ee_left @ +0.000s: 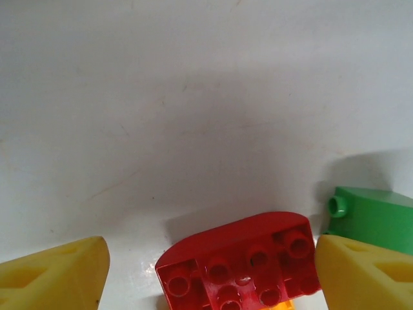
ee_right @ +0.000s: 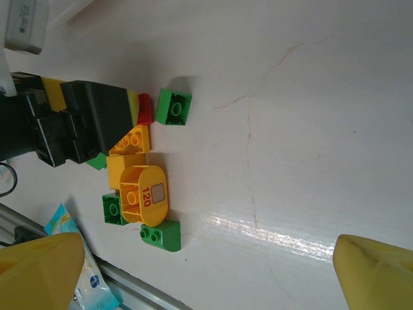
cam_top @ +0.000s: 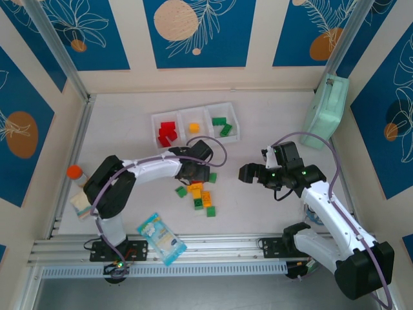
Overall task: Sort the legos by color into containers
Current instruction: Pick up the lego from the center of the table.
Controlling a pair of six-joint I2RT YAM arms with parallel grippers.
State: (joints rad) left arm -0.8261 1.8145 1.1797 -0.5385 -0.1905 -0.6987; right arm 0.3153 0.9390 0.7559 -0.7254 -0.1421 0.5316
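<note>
Your left hand (ee_left: 210,278) is spread wide around the red brick (ee_left: 239,265) at the bottom edge, and the green brick (ee_left: 377,216) sits just outside the lower-right finger (ee_left: 361,271), so closing should nip only the red one.

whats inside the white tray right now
In the white tray, the left compartment holds red bricks, the middle one a single yellow brick, the right one green bricks. The red ones are piled up, so anything beneath them is hidden.
</note>
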